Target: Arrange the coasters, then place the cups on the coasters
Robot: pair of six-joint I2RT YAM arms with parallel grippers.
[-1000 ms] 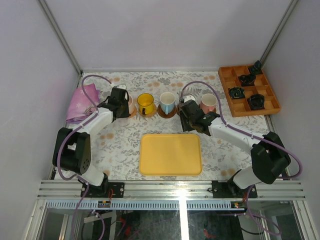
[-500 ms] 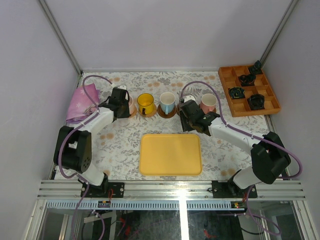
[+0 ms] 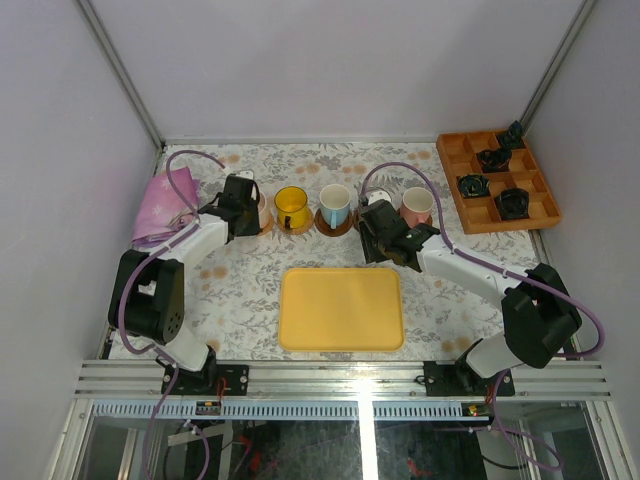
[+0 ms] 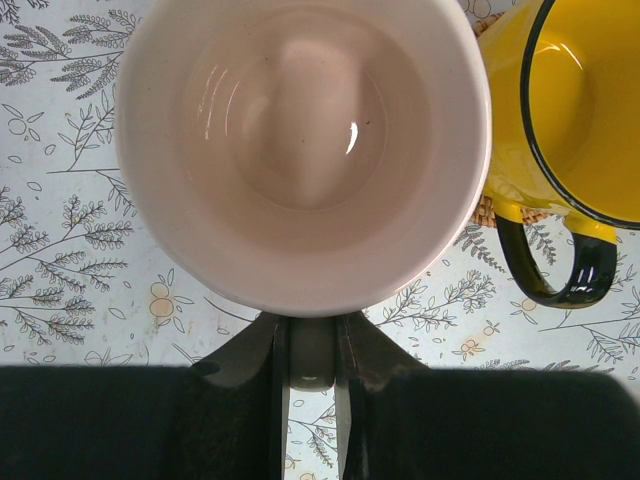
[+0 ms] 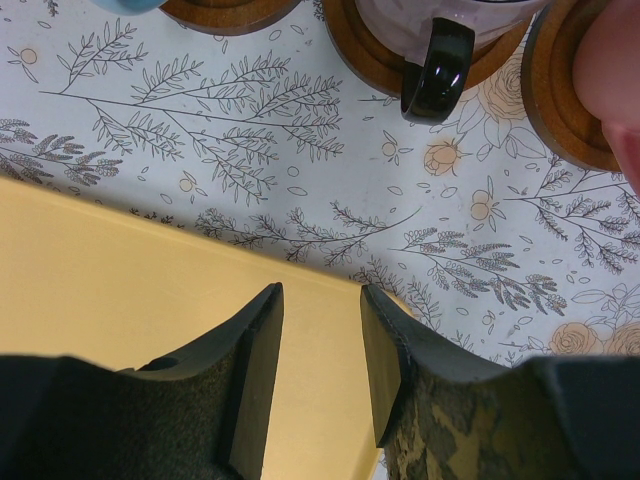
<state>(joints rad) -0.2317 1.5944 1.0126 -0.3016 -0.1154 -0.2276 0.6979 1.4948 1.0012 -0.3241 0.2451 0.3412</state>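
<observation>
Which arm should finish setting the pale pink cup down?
Left. The left gripper holds the pale pink cup by its handle at the row's left end; the right gripper hangs open, empty, over the edge of the yellow tray.

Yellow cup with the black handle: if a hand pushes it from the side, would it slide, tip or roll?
The yellow cup looks wide and stands upright, so it would probably slide rather than tip. It sits on a coaster, which may shift with it. Its glossy, rigid-looking wall suggests it is slippery and could chip; the pale pink cup stands very close.
</observation>
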